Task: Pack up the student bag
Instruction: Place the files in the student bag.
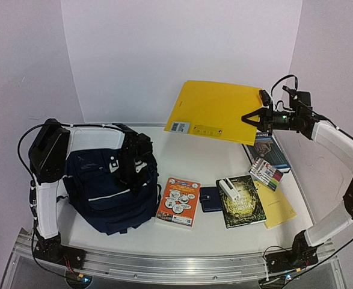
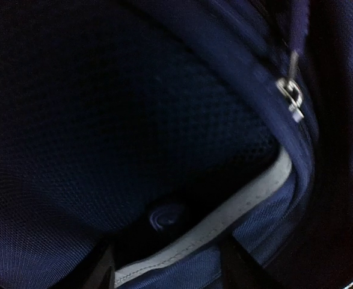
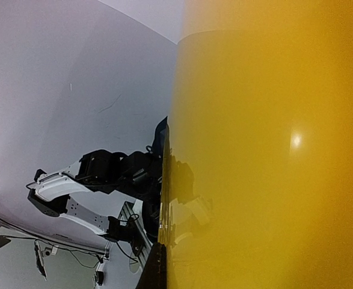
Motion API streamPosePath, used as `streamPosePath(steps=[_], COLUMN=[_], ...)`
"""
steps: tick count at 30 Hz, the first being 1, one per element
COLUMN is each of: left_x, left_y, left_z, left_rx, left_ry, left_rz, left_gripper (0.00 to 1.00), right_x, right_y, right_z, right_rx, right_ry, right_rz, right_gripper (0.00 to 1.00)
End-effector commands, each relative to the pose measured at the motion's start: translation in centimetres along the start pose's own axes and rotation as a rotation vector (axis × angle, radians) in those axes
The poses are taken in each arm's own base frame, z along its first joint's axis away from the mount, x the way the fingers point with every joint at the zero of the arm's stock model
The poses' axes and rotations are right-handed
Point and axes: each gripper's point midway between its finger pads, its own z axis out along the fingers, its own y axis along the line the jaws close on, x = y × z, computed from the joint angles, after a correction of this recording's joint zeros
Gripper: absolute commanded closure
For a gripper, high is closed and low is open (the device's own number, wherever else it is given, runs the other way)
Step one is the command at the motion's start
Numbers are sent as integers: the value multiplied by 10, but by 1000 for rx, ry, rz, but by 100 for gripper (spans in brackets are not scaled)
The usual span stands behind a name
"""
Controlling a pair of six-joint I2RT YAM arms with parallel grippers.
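At the top of the student bag on the counter, our left tool hangs by the grey trim; we cannot tell how wide it gapes. Well right of the bag, our right tool clamps a yellow folder aloft.

Your student bag, navy blue with thin white stripes and a small white patch, rests at the left side of the table. Up close, its opening shows dark mesh, grey trim and a silver zipper pull.
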Motion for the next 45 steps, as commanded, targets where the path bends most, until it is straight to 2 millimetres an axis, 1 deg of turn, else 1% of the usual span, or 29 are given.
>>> streamPosePath(steps=[1, 3, 4, 5, 6, 8, 10, 12, 13, 15, 17, 19, 20, 23, 26, 29, 31, 35, 36, 37, 38, 40, 42, 45], left_x=[-92, -122, -131, -147, -158, -179, -197, -205, -205, -198, -181, -165, -155, -131, -105, -90, -84, -69, -66, -64, -64, -70, -82, -103], left_y=[18, 32, 39, 46, 50, 62, 75, 83, 85, 87, 90, 88, 83, 71, 60, 47, 42, 42, 46, 49, 52, 52, 42, 31], left_z=[-7, -15, -14, -22, -24, -34, -54, -73, -83, -97, -95, -97, -90, -77, -55, -39, -31, -9, -3, 3, 6, 3, -8, -30], left_rx=[131, 168, 180, 196, 211, 223, 234, 225, 217, 196, 131, 52, 11, -91, -173, -177, -178, -233, -258, -281, -295, -293, -235, -157], left_ry=[-231, -299, -306, -343, -362, -407, -475, -529, -548, -563, -528, -517, -499, -451, -357, -305, -282, -195, -178, -164, -160, -190, -251, -341], left_rz=[-126, -179, -203, -225, -245, -287, -326, -345, -339, -326, -318, -290, -269, -214, -164, -121, -110, -87, -89, -91, -94, -110, -121, -140], left_gripper=[53, 57, 58, 58, 58, 49, 38, 33, 31, 29, 29, 28, 27, 25, 22, 17, 16, 13, 13, 15, 20, 39, 55, 75], right_x=[-5, -5, -5, -5, -5, -5, -6, -6, -4, -1, 4, 9, 12, 23, 28, 29, 30, 36, 38, 39, 41, 42, 41, 40], right_y=[18, 17, 16, 15, 14, 11, 9, 7, 5, 2, -1, -4, -4, -7, -7, -7, -8, -9, -9, -9, -10, -10, -10, -8], right_z=[-9, -8, -8, -8, -8, -8, -7, -7, -7, -6, -5, -3, -1, 5, 9, 11, 11, 12, 12, 12, 13, 13, 12, 12], right_rx=[-38, -34, -33, -29, -25, -16, -5, 2, 7, 10, 12, 12, 10, 10, 7, 2, 3, 3, 3, 5, 6, 8, 12, 17], right_ry=[-24, -25, -25, -26, -27, -32, -38, -40, -39, -35, -27, -17, -10, 13, 28, 36, 37, 46, 48, 50, 52, 53, 49, 43], right_rz=[-69, -68, -67, -66, -65, -65, -62, -53, -45, -29, -9, 6, 10, 23, 33, 36, 38, 44, 44, 45, 44, 42, 38, 31], right_gripper=[100, 100, 100, 100, 100, 100, 100, 100, 100, 100, 100, 100, 100, 100, 100, 100, 100, 100, 100, 100, 100, 100, 100, 100])
